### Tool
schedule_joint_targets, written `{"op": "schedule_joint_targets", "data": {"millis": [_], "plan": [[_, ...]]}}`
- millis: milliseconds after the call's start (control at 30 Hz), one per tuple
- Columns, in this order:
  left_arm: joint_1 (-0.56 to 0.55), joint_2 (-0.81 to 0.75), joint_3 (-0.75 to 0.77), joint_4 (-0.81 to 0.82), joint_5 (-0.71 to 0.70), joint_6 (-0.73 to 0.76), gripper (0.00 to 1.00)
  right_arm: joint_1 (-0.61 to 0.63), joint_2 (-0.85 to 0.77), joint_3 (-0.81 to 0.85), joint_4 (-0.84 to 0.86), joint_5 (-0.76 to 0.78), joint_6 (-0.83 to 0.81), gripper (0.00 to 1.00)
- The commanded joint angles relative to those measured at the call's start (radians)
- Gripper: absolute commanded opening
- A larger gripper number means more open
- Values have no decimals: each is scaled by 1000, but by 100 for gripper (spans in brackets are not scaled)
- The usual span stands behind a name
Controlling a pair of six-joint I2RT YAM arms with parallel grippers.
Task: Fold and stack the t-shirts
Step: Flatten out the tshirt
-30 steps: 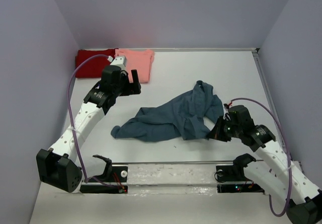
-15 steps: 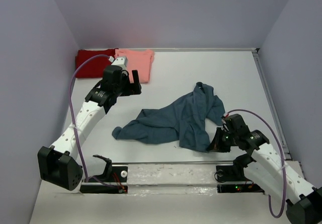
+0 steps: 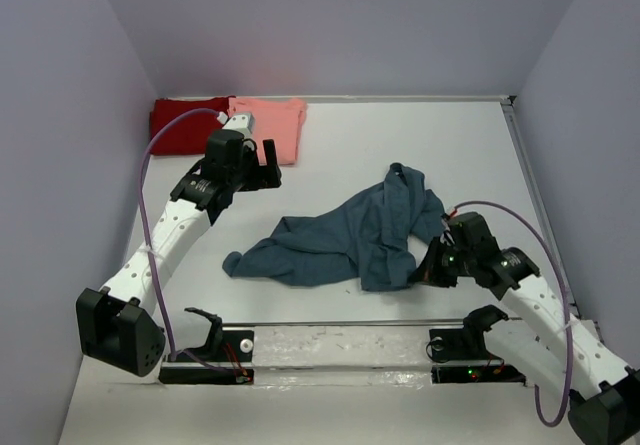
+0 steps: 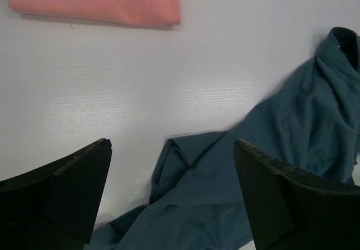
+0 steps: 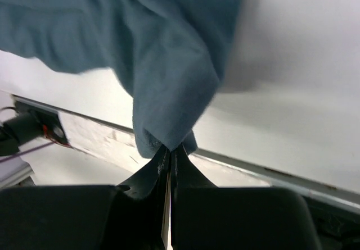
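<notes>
White tabletop (image 3: pixel 400 135). Crumpled on its middle, big teal-blue t-shirt (image 3: pixel 345 235). In far left corner, folded salmon-pink t-shirt (image 3: pixel 275 125) touching dark red t-shirt (image 3: pixel 185 123). Right tool (image 5: pixel 169 151) pinched tight on teal-blue t-shirt's near edge. Left tool (image 4: pixel 171 146) spread wide, holding nothing.

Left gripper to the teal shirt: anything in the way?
Nothing visible. Only bare table lies between the open left gripper and the teal shirt. The pink shirt and red shirt lie in the far left corner, off that path.
</notes>
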Motion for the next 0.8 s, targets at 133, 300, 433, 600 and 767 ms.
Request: {"op": "schedule_joint_targets", "data": {"millis": [133, 300, 433, 600, 767], "plan": [[4, 10, 7, 7, 44, 18, 99, 0, 232, 331, 138, 96, -91, 0], [4, 32, 10, 7, 96, 20, 99, 0, 474, 572, 143, 186, -186, 0], [5, 47, 10, 6, 113, 24, 99, -9, 665, 858, 138, 235, -235, 0], [1, 55, 8, 6, 136, 28, 99, -105, 875, 1138, 97, 211, -275, 0], [-7, 66, 2, 9, 159, 28, 99, -190, 1021, 1374, 6, 173, -310, 0]]}}
